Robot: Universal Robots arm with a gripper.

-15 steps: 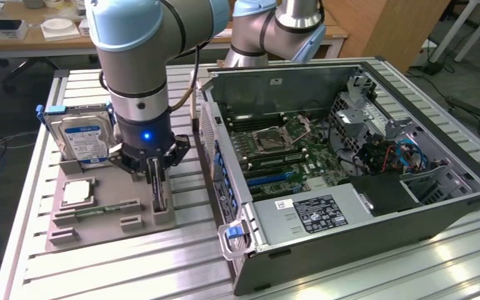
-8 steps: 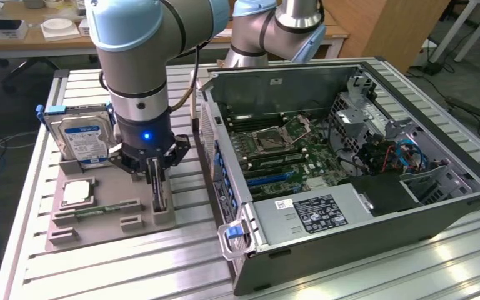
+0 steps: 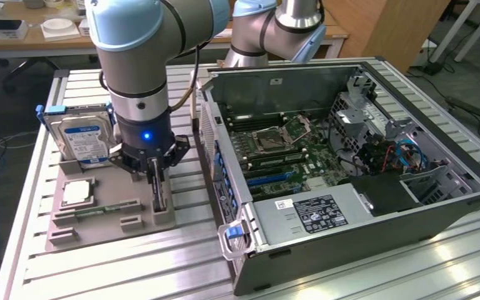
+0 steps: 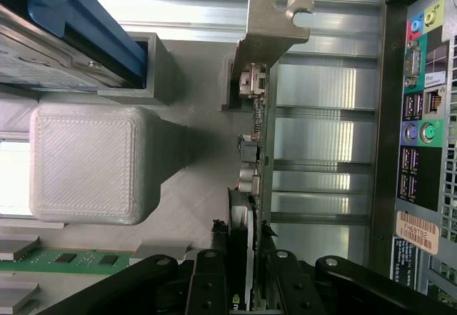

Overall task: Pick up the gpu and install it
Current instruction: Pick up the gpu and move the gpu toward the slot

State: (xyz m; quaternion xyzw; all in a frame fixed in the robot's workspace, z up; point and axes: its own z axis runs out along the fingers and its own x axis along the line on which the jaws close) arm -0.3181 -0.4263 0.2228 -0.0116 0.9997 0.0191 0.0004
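My gripper (image 3: 157, 187) (image 4: 246, 276) sits over the gpu (image 3: 162, 207) (image 4: 258, 115), which stands on edge in the grey holder tray (image 3: 98, 234), approx 9 o'clock of the open PC case (image 3: 349, 240) in ext. view (hard drive (image 3: 85, 137) at my 10 o'clock). I'm straddling it; I'm pinching it.
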